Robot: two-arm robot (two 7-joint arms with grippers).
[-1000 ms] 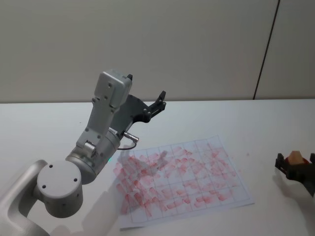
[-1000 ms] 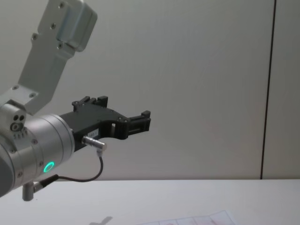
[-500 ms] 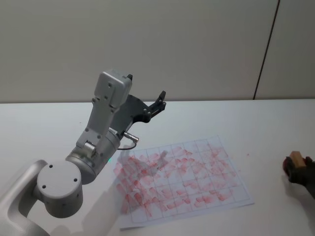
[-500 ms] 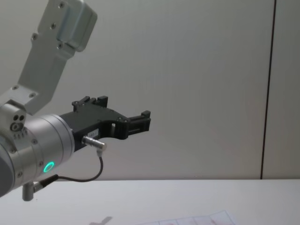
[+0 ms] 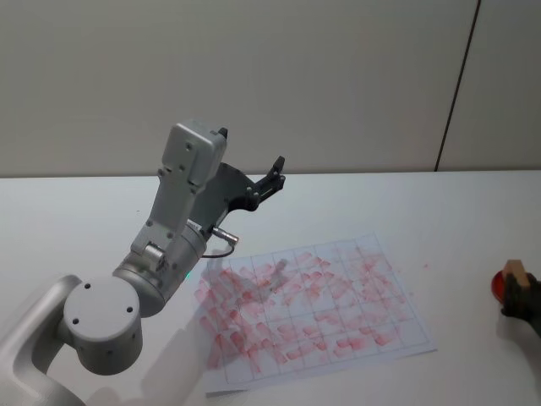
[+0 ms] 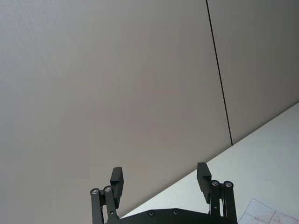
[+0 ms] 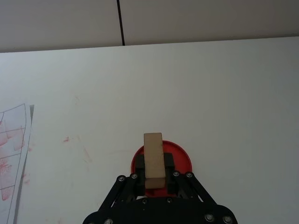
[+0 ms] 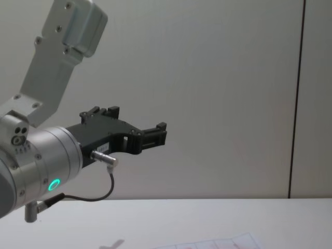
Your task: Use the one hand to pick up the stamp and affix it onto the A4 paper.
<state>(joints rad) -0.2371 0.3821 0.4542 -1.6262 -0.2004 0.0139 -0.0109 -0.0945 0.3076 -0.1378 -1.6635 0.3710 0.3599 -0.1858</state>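
No word, number or brand can be read. The A4 paper (image 5: 313,309) on the table carries a printed grid crowded with red stamp marks (image 5: 254,300), none of which resolves into letters. A small pale label (image 8: 105,148) on the black body of the left end effector (image 8: 161,134) is too small to read.

A red round pad (image 7: 181,157) sits on the white table (image 7: 233,93), before a beige wall (image 5: 338,76).
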